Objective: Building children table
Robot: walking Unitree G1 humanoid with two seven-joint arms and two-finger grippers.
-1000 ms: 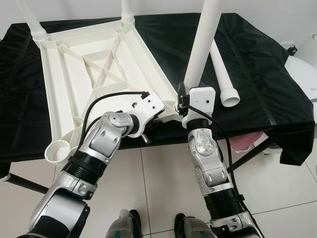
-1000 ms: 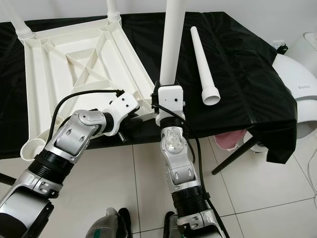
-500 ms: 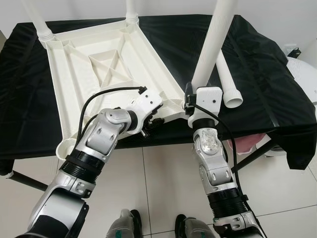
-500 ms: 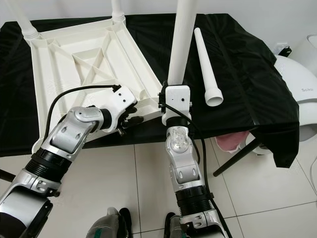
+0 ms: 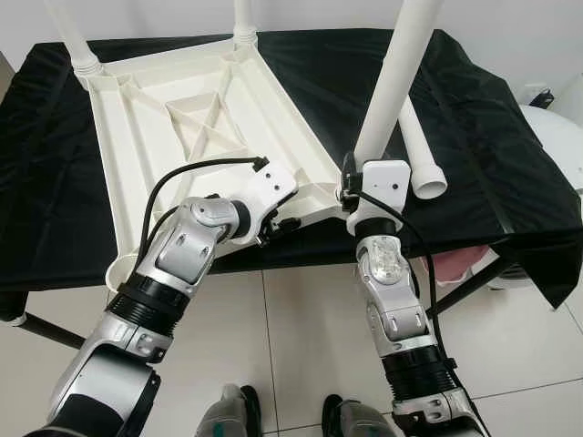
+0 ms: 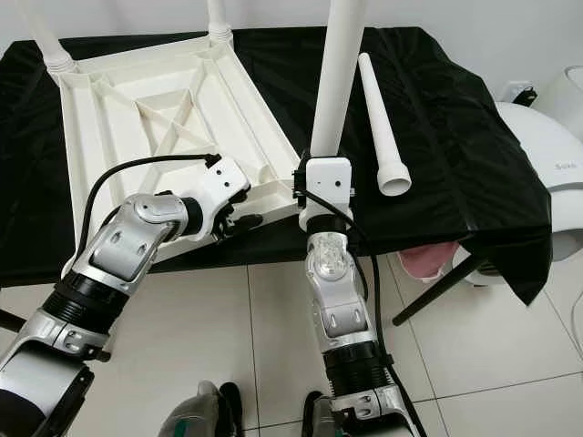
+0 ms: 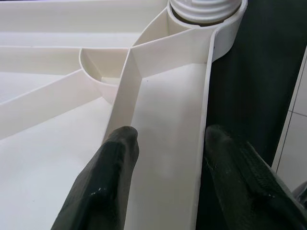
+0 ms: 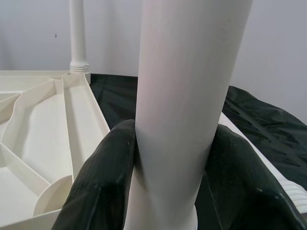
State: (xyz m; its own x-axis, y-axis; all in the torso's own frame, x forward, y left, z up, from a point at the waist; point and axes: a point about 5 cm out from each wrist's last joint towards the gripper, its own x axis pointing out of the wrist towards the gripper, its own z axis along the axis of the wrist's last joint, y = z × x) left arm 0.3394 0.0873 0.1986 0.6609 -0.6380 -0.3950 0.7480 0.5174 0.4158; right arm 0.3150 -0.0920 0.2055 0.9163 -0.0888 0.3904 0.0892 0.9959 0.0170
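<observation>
A white plastic tabletop (image 5: 155, 137) lies upside down on the black-covered table. Two legs (image 5: 75, 41) (image 5: 242, 16) stand in its far corners. My right gripper (image 8: 172, 143) is shut on a third white leg (image 5: 398, 73), holding it nearly upright at the near right corner socket (image 7: 206, 9). My left gripper (image 7: 168, 143) is open astride the tabletop's near rim just beside that corner, one finger inside the channel, one outside. A loose leg (image 5: 417, 146) lies on the cloth to the right. The near left socket (image 5: 118, 271) has nothing in it.
The black cloth (image 5: 492, 118) hangs over the table's right end. A white appliance (image 5: 557, 123) stands at the far right, with a pink object (image 5: 451, 264) below the table edge. White floor tiles (image 5: 291, 337) lie under my arms.
The camera has shifted slightly. My left wrist has settled a little along the near rim. The right gripper keeps its hold on the upright leg, which leans slightly more.
</observation>
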